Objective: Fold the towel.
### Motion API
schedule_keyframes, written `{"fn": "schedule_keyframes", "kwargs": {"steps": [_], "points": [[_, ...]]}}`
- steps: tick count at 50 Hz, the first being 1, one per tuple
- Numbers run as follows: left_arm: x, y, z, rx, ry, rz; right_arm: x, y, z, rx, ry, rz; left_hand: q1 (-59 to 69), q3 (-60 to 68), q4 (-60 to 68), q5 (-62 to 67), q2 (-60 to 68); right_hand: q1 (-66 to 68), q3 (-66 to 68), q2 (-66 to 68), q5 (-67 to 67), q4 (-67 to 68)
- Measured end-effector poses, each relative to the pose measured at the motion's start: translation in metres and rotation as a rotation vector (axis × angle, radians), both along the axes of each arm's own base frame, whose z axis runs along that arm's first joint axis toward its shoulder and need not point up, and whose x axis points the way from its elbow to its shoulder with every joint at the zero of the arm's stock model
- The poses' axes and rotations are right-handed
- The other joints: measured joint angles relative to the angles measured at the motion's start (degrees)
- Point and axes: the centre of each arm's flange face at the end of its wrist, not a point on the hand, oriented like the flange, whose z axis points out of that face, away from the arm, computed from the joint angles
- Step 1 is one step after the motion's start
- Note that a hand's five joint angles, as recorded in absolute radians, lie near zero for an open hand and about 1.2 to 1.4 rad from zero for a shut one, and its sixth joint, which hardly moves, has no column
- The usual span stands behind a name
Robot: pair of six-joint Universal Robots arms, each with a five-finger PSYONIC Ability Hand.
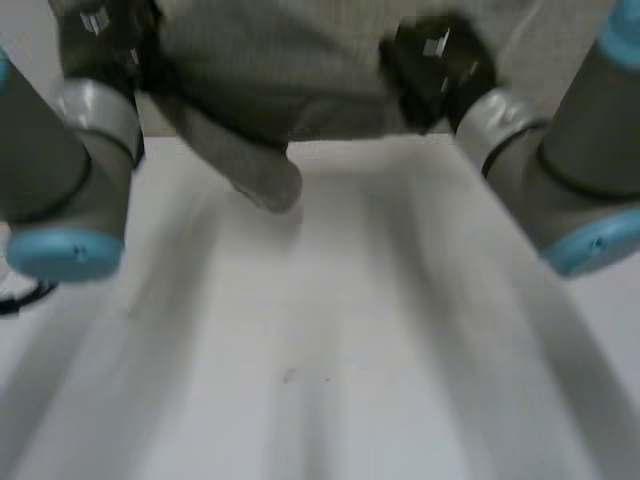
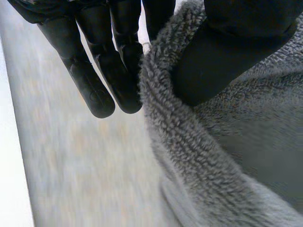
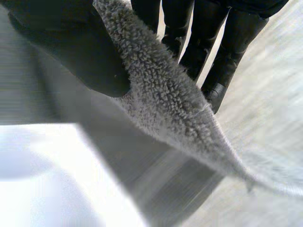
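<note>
A fluffy grey towel point(image 1: 280, 70) is lifted off the white table point(image 1: 330, 350) at its far side and stretched between my two hands. One loose fold droops down toward the table below the left hand. My left hand point(image 1: 105, 25) pinches the towel's edge point(image 2: 227, 156) between its thumb point(image 2: 222, 61) and straight fingers point(image 2: 97, 85). My right hand point(image 1: 435, 65) grips the opposite end, where the towel's edge point(image 3: 165, 99) runs between its thumb point(image 3: 71, 47) and fingers point(image 3: 222, 56).
Both grey arms with light-blue caps point(image 1: 65, 250) point(image 1: 595, 245) reach forward along the table's two sides. Bare white tabletop lies between them and toward the near edge.
</note>
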Motion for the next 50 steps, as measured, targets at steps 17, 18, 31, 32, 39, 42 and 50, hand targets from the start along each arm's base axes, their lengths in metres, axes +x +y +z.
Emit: {"fn": "schedule_keyframes", "kwargs": {"steps": [17, 18, 31, 32, 39, 42, 50], "points": [[0.034, 0.069, -0.179, 0.647, -0.323, 0.003, -0.014, 0.051, -0.161, 0.538, 0.329, 0.035, -37.95, -39.24, -39.42, -38.54, -40.39, 0.00, 0.10, 0.00, 0.60, 0.00], [0.036, 0.072, -0.180, 0.669, -0.333, 0.003, -0.015, 0.053, -0.163, 0.550, 0.334, 0.036, -45.31, -46.72, -47.00, -45.77, -46.82, 0.00, 0.10, 0.00, 0.61, 0.00], [0.019, 0.084, -0.106, 0.596, -0.330, -0.134, -0.023, 0.079, -0.168, 0.588, 0.353, 0.066, -56.15, -58.90, -59.00, -57.17, -58.99, 0.00, 0.10, 0.00, 0.76, 0.00], [0.012, 0.081, -0.097, 0.554, -0.338, -0.179, -0.024, 0.081, -0.170, 0.588, 0.355, 0.066, -55.85, -58.58, -58.84, -57.12, -58.60, 0.00, 0.10, 0.00, 0.75, 0.00], [-0.011, 0.064, -0.095, 0.447, -0.494, -0.299, -0.028, 0.085, -0.173, 0.578, 0.351, 0.062, -49.23, -51.97, -52.03, -51.07, -51.89, 0.00, 0.10, 0.00, 0.77, 0.00], [-0.020, 0.055, -0.108, 0.412, -0.618, -0.336, -0.030, 0.085, -0.174, 0.572, 0.349, 0.060, -45.91, -48.71, -48.79, -47.85, -48.53, 0.00, 0.10, 0.00, 0.81, 0.00], [-0.028, 0.048, -0.138, 0.377, -0.845, -0.389, -0.031, 0.086, -0.175, 0.570, 0.350, 0.064, -39.23, -41.85, -41.86, -40.96, -41.88, 0.00, 0.10, 0.00, 0.82, 0.00]]}}
